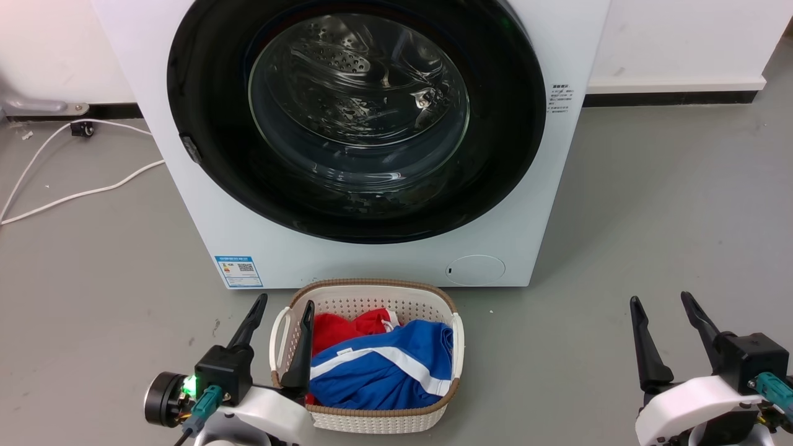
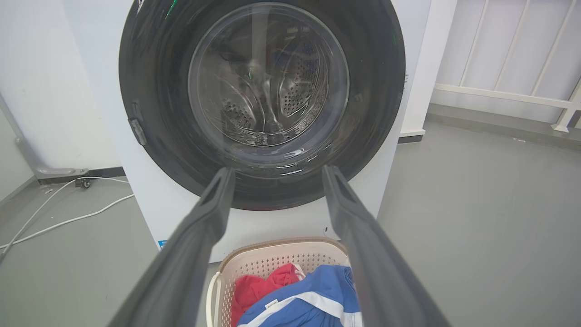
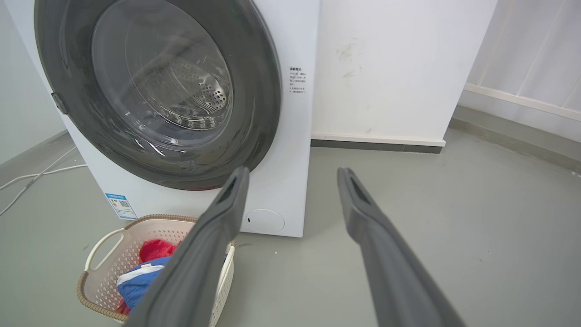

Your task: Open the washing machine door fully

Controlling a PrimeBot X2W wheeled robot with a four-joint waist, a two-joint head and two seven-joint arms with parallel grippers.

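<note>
The washing machine door (image 1: 204, 124) sits shut, flat against the white machine (image 1: 545, 217) straight ahead; the left gripper (image 1: 285, 301) hangs low, jaws wide, one finger over the laundry basket (image 1: 372, 284); the right gripper (image 1: 660, 298), jaws equally wide, hovers above grey floor (image 1: 650, 217), well apart from the door.

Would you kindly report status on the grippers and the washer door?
Status: left gripper and right gripper open, empty, short of the machine. The washing machine door shut. Possible obstacle: laundry basket on floor before it.
</note>
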